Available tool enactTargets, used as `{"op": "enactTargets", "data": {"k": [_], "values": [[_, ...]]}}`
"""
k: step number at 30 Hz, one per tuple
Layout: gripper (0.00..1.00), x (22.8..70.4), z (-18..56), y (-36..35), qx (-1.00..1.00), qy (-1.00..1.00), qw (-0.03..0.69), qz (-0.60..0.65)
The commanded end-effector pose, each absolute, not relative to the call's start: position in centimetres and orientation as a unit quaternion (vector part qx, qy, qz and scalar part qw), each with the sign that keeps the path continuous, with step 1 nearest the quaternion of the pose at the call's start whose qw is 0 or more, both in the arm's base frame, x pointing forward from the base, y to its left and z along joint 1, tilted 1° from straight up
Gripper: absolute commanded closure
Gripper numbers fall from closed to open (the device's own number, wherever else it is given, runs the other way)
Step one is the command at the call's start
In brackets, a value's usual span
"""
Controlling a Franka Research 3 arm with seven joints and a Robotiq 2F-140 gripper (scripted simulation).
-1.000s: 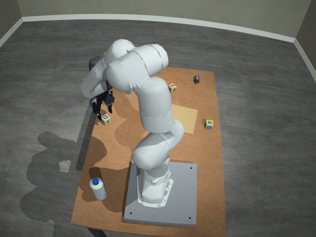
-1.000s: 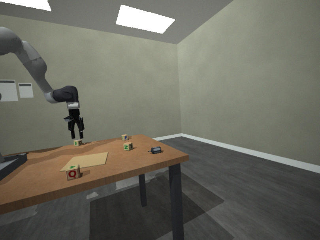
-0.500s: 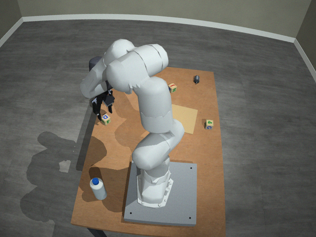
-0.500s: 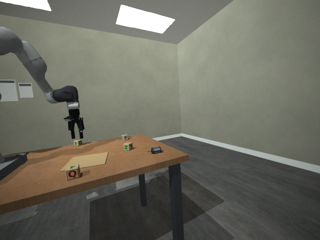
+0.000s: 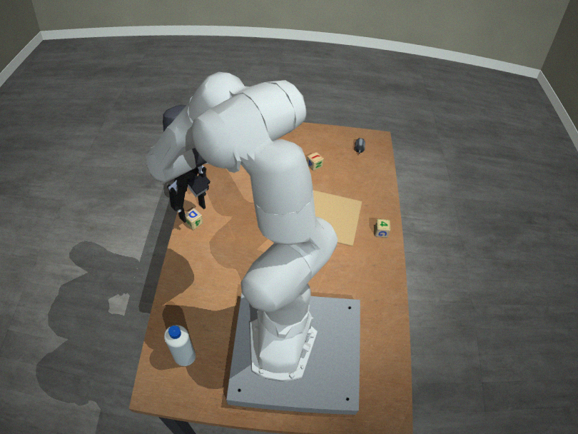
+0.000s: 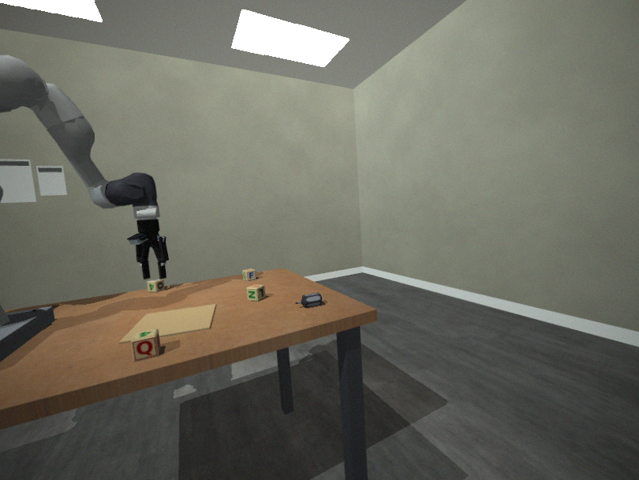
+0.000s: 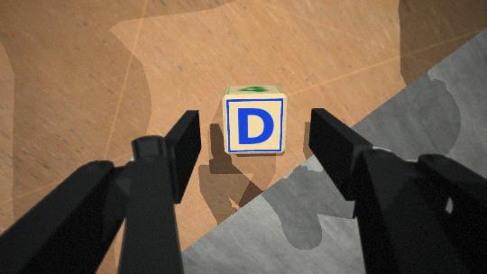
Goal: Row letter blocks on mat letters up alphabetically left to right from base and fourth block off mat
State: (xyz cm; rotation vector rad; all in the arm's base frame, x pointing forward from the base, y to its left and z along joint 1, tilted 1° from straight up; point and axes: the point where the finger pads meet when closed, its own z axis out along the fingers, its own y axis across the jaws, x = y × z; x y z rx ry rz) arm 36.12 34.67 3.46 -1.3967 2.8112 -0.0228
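A wooden block with a blue D [image 7: 254,121] [image 5: 193,218] on top sits near the table's left edge, and it also shows in the exterior view [image 6: 155,284]. My gripper [image 7: 254,128] [image 6: 154,275] is open and hangs low over it, one finger on each side, not touching [image 5: 191,210]. The tan mat [image 5: 336,216] lies mid-table with nothing on it. A block with a green 4 on top [image 5: 382,227] sits right of the mat. A block with a red mark on top [image 5: 315,160] sits beyond the mat. A fourth block showing an F on its side [image 6: 248,274] is hidden by the arm in the top view.
A white bottle with a blue cap [image 5: 179,344] stands at the near left by the robot's base. A small dark object [image 5: 359,145] lies at the far right corner. The D block is close to the table's left edge, with floor beyond.
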Motion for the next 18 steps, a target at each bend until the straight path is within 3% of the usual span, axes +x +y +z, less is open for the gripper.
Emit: {"op": "enactTargets", "data": {"k": [1, 18], "values": [[0.45, 36.1, 2.6, 34.8, -0.447, 0.895, 0.002, -0.006], [0.45, 36.1, -1.2, 34.8, -0.447, 0.895, 0.002, -0.006]]}}
